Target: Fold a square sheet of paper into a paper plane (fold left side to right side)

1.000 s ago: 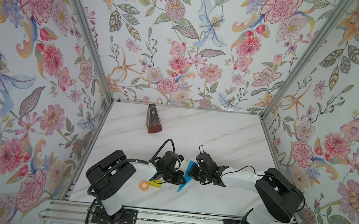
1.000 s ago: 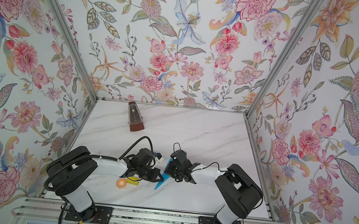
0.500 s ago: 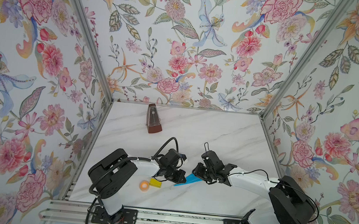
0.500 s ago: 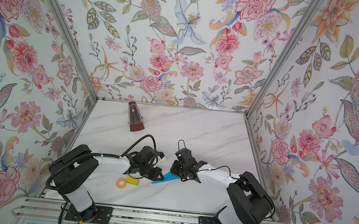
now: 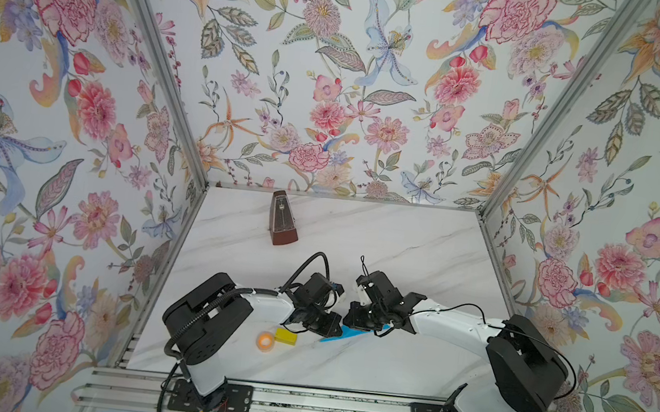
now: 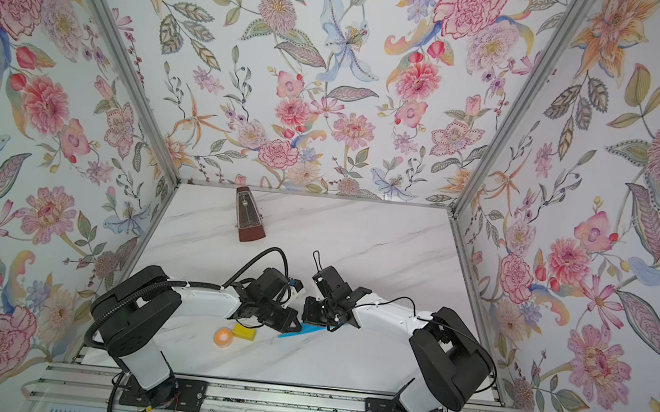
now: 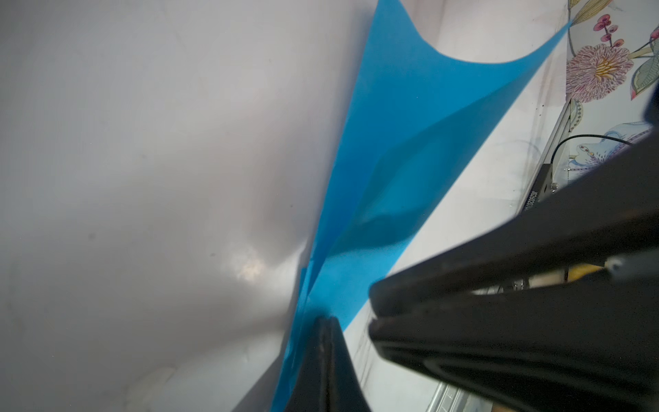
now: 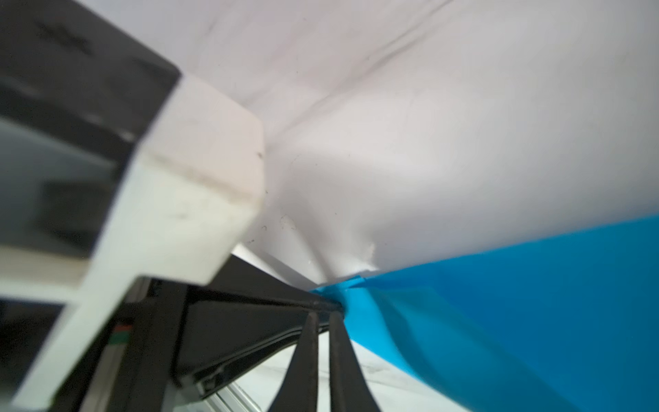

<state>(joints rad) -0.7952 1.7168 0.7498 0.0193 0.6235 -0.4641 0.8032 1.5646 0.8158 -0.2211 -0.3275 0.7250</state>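
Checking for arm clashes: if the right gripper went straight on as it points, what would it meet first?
Probably the left gripper: its dark tip lies directly ahead of the right gripper, at the pinched corner of the blue paper. Depth is unclear.

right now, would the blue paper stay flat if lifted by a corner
Likely floppy: the paper sags in a curve along its free edge. Probably thin and light: an under layer shows through. Pushed, it may slide on the smooth table.
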